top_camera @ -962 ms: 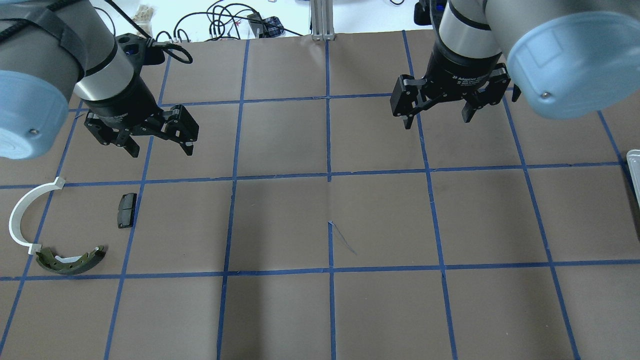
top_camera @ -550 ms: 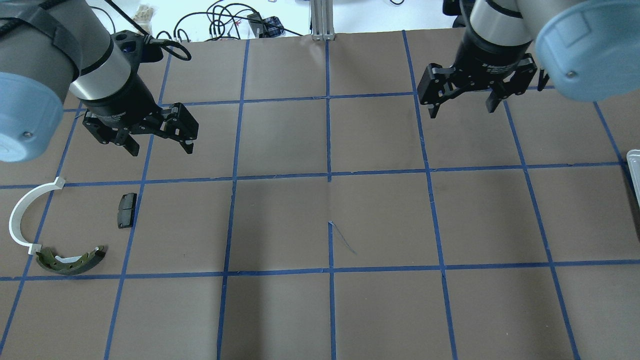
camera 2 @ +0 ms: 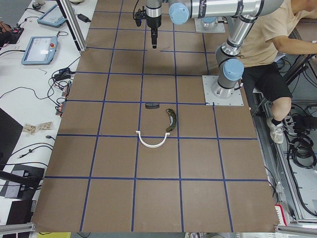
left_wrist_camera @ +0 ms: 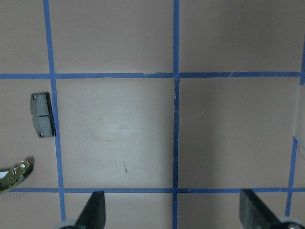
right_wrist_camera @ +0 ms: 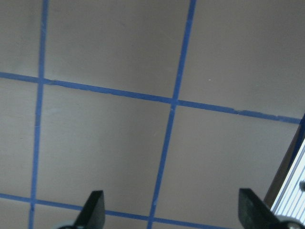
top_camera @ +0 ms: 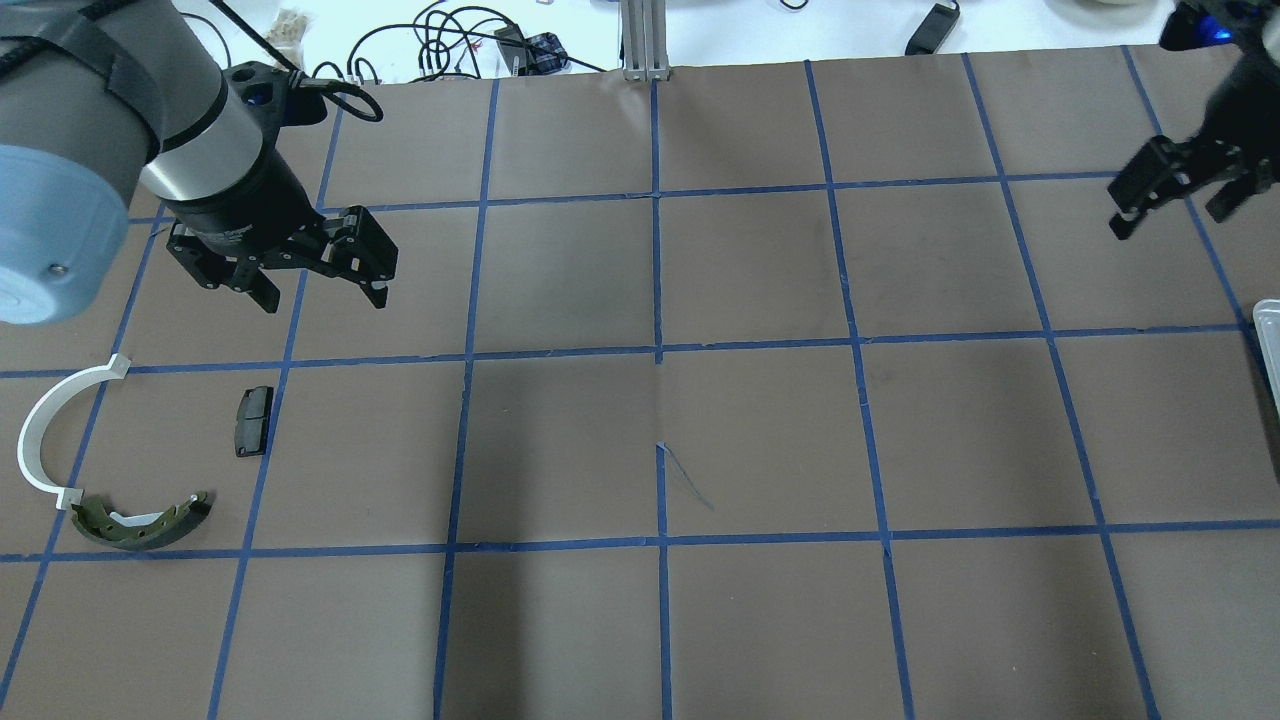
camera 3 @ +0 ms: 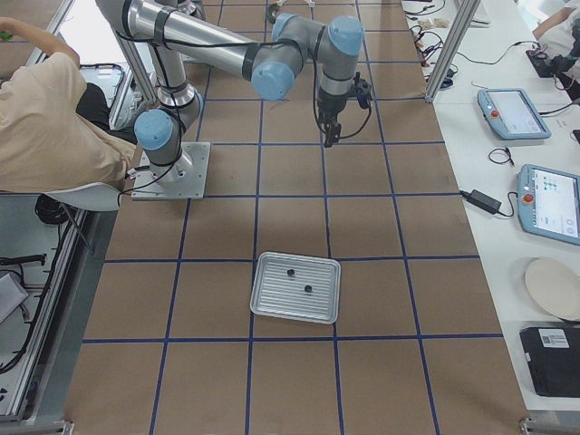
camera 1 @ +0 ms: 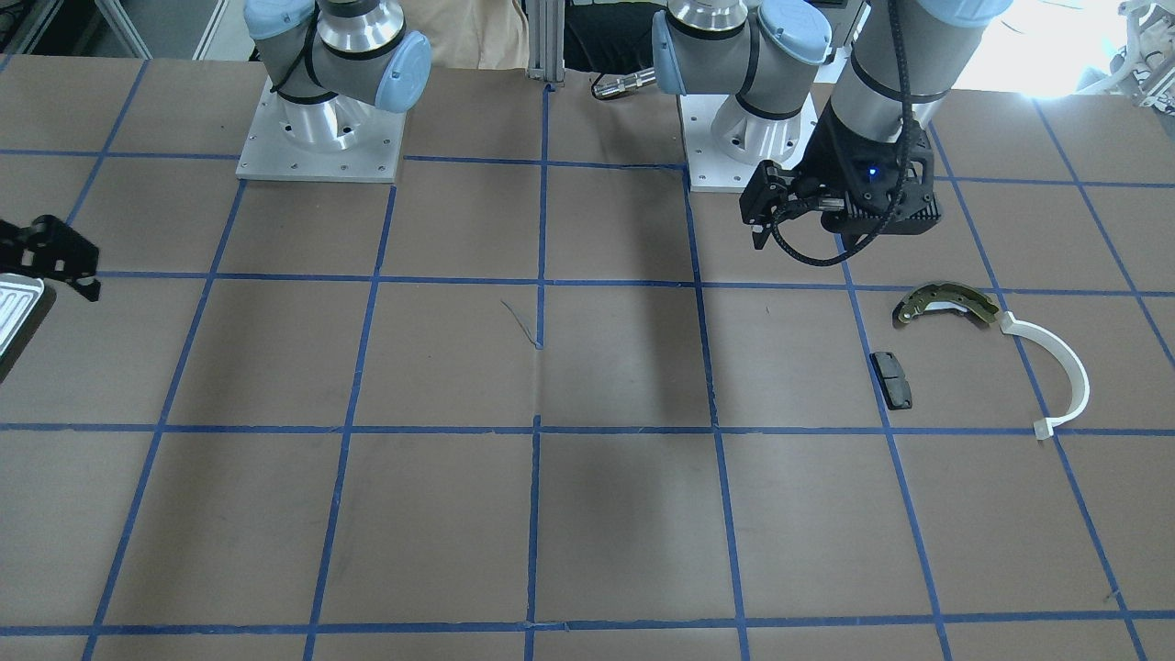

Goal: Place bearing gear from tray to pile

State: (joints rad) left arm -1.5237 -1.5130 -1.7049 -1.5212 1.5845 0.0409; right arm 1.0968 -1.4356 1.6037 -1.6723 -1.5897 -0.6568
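Note:
The pale ribbed tray (camera 3: 272, 308) lies on the table's right side, and only its corner shows in the overhead view (top_camera: 1268, 340). Two small dark parts (camera 3: 308, 289) lie on it, too small to identify. The pile is at the left: an olive brake shoe (top_camera: 140, 522), a white arc (top_camera: 45, 430) and a dark pad (top_camera: 253, 420). My left gripper (top_camera: 322, 298) is open and empty, above the table beyond the pad. My right gripper (top_camera: 1170, 215) is open and empty, high near the right edge, beyond the tray corner.
Brown paper with a blue tape grid (top_camera: 658, 350) covers the table. Both arm bases (camera 1: 321, 138) stand at the robot's side. A post (top_camera: 640, 40) and cables (top_camera: 440, 40) lie past the far edge. A person (camera 2: 267, 44) sits beside the robot.
My right gripper has swung far to the right, from mid-table to the overhead view's right edge, still open. My left arm has not moved.

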